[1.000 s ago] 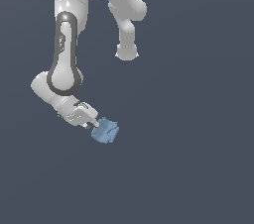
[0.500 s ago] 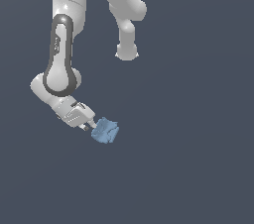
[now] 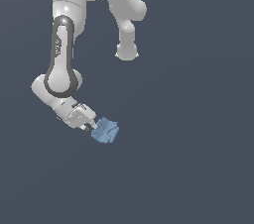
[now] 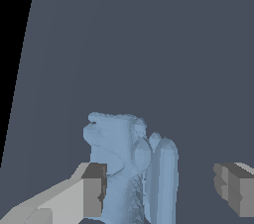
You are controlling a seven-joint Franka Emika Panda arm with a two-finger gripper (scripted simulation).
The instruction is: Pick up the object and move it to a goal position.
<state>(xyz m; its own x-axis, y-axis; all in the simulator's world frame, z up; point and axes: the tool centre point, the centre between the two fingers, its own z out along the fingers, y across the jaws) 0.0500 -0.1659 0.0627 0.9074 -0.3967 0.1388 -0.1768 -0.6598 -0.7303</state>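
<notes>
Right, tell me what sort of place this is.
Probably a bare simulated test scene, not a real room. Everything sits on a flat, featureless grey-blue ground, the white Panda arm looks smoothly rendered, and the only item is a lumpy light-blue block just beyond the open jaws.

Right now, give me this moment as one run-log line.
gripper: open | light-blue block: just beyond fingertips, not yet between pads | grasp: not closed

Exterior view distant; wrist view close behind hand [image 4: 161, 188]; both share object [image 3: 105, 131].
</notes>
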